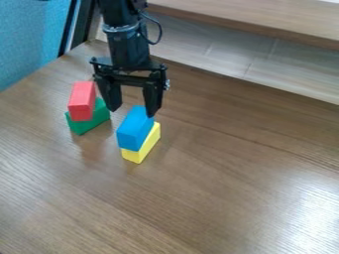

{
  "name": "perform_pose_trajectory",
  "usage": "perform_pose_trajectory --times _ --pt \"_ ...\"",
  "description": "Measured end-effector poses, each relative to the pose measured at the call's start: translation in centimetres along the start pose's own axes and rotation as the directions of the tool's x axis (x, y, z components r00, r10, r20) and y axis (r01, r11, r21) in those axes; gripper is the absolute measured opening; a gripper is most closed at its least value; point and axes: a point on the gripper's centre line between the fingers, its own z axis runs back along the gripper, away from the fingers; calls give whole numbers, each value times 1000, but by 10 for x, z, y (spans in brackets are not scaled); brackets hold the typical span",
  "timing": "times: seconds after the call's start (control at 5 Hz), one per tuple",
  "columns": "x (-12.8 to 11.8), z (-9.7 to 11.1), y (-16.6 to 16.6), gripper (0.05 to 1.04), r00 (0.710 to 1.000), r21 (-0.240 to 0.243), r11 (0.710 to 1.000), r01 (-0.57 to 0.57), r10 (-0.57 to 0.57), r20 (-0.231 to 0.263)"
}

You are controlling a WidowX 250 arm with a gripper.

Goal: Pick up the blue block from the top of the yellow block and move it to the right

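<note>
Over the wooden table (232, 168), near the far end of the blue block (134, 130), the black gripper (132, 113) hangs with its two fingers spread wide and nothing held between them. One fingertip overlaps the blue block's far corner in the view; whether they touch cannot be told. The blue block rests on a yellow block (141, 152). Just beside the other finger, a red block (81, 101) stands on a green block (89, 125).

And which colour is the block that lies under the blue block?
The lower block is yellow, best seen in the camera view.
</note>
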Motion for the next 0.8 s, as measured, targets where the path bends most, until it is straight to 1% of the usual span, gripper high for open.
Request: perform_pose_trajectory --times 0.2,0.4,0.6,0.8 --pt "-3 -8 0 1001 1000 -7 1000 -5 5 -27" --pt "-17 2 -8 1001 999 -52 999 -15 13 -37" --pt "-20 21 -8 1001 1000 -63 998 -14 15 0" --pt "-23 20 4 1001 999 -56 998 -36 36 -5"
